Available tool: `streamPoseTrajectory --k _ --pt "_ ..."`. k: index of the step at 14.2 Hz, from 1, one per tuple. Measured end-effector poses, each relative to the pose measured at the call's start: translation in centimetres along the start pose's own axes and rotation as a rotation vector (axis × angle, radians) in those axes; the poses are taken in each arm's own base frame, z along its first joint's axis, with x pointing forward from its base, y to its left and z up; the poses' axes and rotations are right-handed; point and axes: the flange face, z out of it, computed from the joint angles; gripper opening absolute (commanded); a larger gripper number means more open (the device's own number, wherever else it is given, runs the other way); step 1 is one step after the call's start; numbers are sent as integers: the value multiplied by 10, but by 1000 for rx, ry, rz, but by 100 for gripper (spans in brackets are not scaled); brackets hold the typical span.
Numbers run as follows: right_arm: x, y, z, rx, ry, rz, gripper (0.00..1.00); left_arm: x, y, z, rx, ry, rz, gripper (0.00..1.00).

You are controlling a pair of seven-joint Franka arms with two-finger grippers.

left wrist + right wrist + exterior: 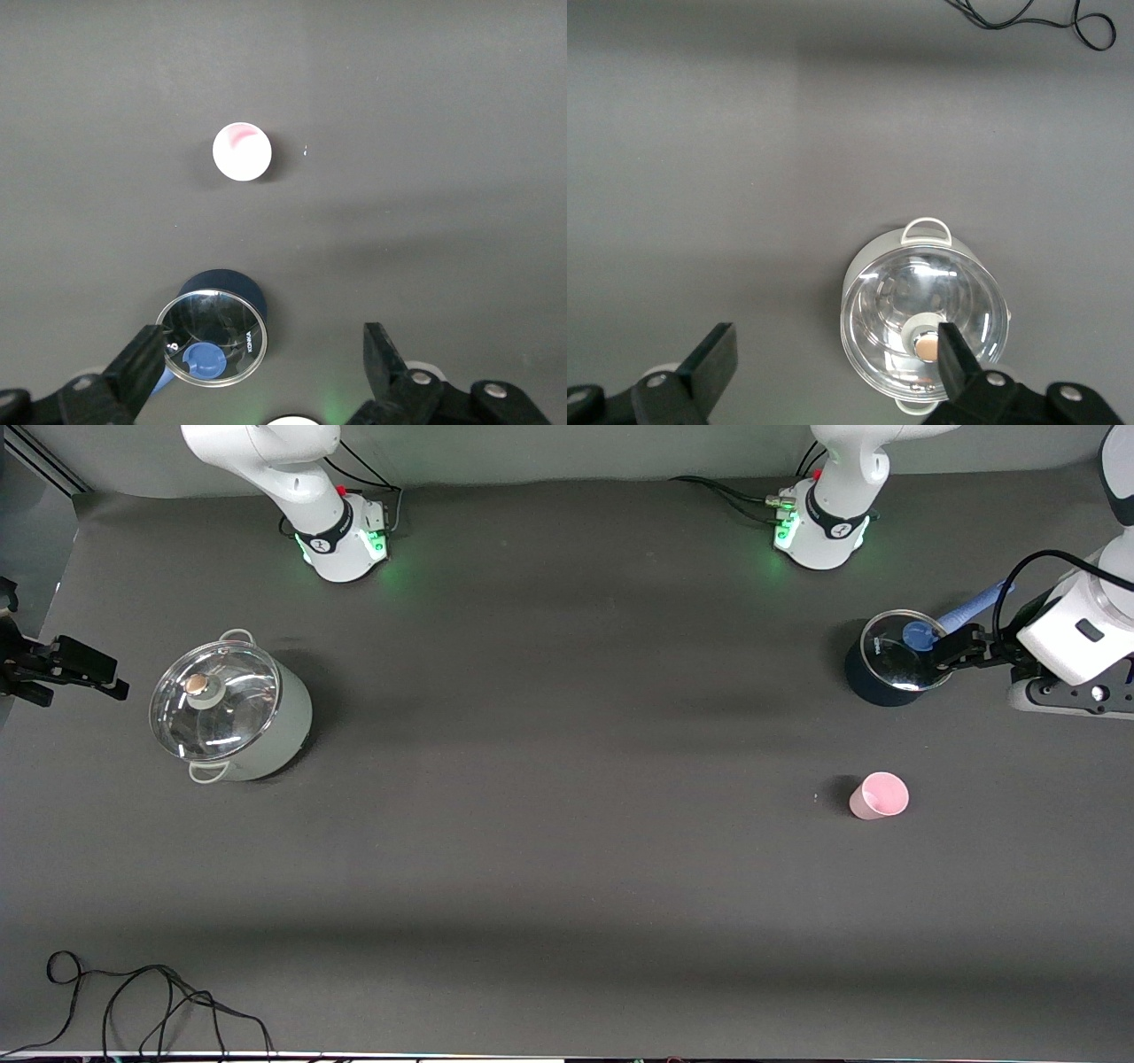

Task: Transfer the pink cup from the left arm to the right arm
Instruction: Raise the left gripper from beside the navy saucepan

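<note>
**Waiting on the first grab**

Hovering high, the left gripper (261,354) hangs over the dark saucepan (889,664), fingers spread wide and empty. Pink cup (879,795) stands upright on the counter (567,868), nearer the front camera than that saucepan, untouched. Next: left arm drops over it. Right gripper (833,363) waits, fingers wide, above the lidded grey pot (229,707).

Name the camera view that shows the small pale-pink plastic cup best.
The front view: the small pale-pink plastic cup stands upright on the table, showing both its tapered side and open mouth. The left wrist view looks straight down into it, giving only the rim and inside. The right wrist view does not show it.
</note>
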Motion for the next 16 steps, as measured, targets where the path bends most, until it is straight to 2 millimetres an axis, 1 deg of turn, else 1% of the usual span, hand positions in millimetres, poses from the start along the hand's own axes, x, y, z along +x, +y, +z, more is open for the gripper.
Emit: streamPoseTrajectory --k 10,14,16 --pt "0 -1 0 0 2 -1 100 0 0 0 0 0 0 100" --pt "1 -1 -10 -3 23 -3 100 0 -2 0 -1 -2 -3 100" --pt "1 -3 -11 -3 27 -5 100 -1 -9 1 -2 -11 -11 100"
